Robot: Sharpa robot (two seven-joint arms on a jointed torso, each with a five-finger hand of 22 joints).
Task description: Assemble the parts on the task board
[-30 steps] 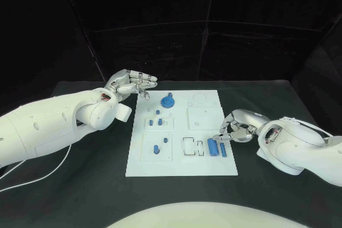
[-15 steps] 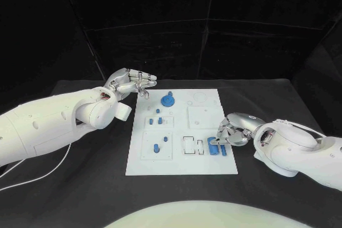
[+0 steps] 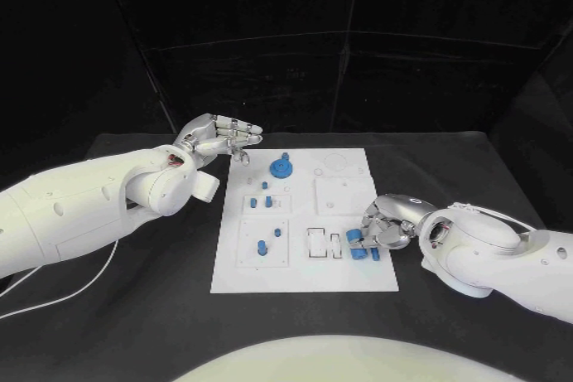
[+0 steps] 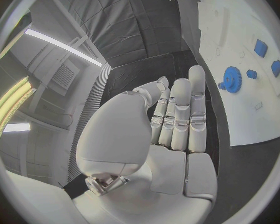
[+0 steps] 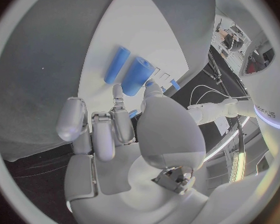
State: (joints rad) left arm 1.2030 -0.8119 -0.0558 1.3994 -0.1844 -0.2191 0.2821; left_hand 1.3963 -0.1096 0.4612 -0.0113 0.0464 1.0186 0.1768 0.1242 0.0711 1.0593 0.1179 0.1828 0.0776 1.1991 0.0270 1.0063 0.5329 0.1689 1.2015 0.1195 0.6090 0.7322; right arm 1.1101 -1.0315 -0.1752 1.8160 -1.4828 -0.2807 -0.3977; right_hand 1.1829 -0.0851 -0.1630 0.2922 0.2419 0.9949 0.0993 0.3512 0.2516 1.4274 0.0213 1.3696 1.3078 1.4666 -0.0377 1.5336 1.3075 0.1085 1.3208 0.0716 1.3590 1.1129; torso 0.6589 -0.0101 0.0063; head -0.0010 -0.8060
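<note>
The white task board (image 3: 305,266) lies in the middle of the table. A blue gear (image 3: 281,168) stands near its far edge, and it appears again as the gear (image 4: 231,77) in the left wrist view. Small blue pieces (image 3: 262,203) sit in the board's left half. A thick blue cylinder (image 3: 358,249) and a slim one (image 3: 373,252) lie side by side near the right edge. My right hand (image 3: 384,223) is curled over them. Its thumb and a fingertip (image 5: 117,92) flank the near end of the thick cylinder (image 5: 138,75); a firm pinch is not plain. My left hand (image 3: 221,138) hovers empty off the board's far left corner.
Two empty rectangular slots (image 3: 318,243) lie just left of the cylinders. A raised white square plate sits in the far part of the board's right half. Black table (image 3: 156,316) surrounds the board. A white cable (image 3: 60,303) runs along the table at the left.
My right hand has moved left and toward me, down over the two blue cylinders, its fingers closing in around the thick one. The left hand has stayed where it was.
</note>
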